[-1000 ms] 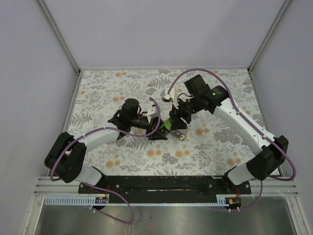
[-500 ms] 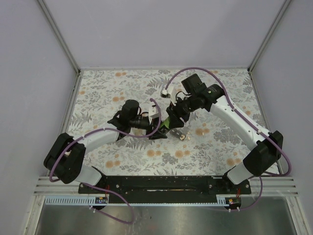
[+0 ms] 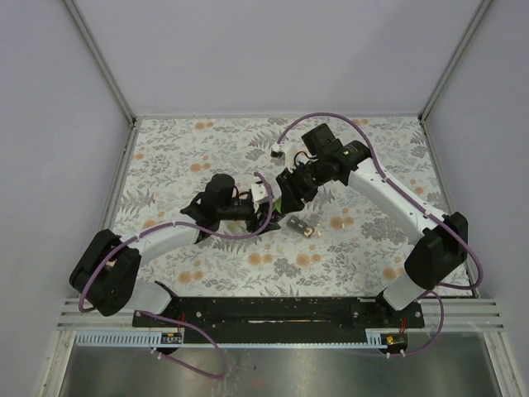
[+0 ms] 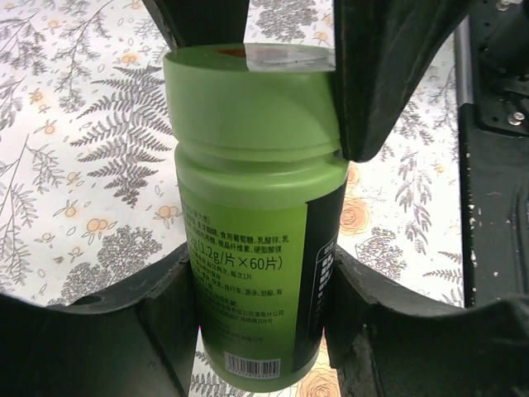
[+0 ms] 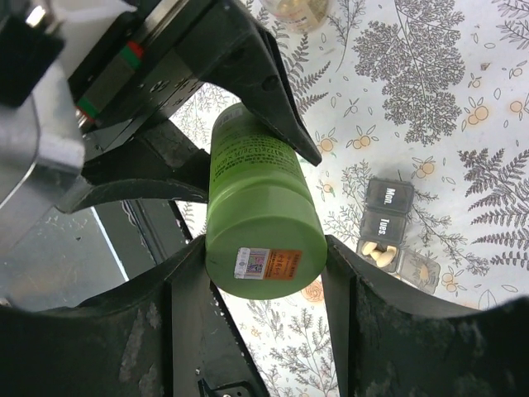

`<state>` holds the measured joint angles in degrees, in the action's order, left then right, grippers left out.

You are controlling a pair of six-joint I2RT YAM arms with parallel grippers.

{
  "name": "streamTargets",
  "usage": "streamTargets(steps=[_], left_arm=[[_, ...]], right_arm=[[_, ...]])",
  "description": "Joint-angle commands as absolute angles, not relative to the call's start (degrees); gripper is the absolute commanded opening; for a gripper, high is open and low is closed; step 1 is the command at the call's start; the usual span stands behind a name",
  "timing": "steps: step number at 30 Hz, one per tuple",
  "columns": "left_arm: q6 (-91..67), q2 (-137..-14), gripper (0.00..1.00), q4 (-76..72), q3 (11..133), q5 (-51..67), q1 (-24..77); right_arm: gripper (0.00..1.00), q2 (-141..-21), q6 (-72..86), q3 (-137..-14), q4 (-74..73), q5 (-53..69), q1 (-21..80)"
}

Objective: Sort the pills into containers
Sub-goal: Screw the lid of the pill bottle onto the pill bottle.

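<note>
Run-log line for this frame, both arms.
left fingers: gripping green bottle body | right fingers: gripping cap | cap: on | pill organizer: on table nearby

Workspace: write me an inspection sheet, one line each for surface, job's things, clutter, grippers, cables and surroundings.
Surface: floral-print table cover, lying flat.
Job's things: green bottle, cap on, held between both grippers; pill organizer lying on the cover, one compartment open with pale pills inside.
Clutter: pale round object cut off at the top edge of the right wrist view, not identifiable.
Grippers: left gripper closed on the bottle's body; right gripper closed on its cap end.
Cables: purple cables looped along both arms; no snag visible.
Surroundings: pale walls and metal frame posts; nothing else seen.
</note>
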<state>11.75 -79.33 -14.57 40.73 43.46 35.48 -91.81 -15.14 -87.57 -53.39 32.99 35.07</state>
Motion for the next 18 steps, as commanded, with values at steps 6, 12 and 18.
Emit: streamTargets(steps=[6,12,18], left_arm=[[14.8,-75.1,0.00,-27.3,40.9,30.3,36.5],[15.9,-74.8,0.00,-28.6,40.4,24.0,37.4],[18.8,-75.1,0.00,-30.8,39.5,15.4,40.2]], right_arm=[[0.35,-95.7,-7.5,-90.0,-54.7,37.2,36.4],[0.41,-97.5,-4.8,-91.1,-54.4,37.5,35.6],[0.41,-98.5,-1.6,-91.5,-52.6,39.3,34.3]])
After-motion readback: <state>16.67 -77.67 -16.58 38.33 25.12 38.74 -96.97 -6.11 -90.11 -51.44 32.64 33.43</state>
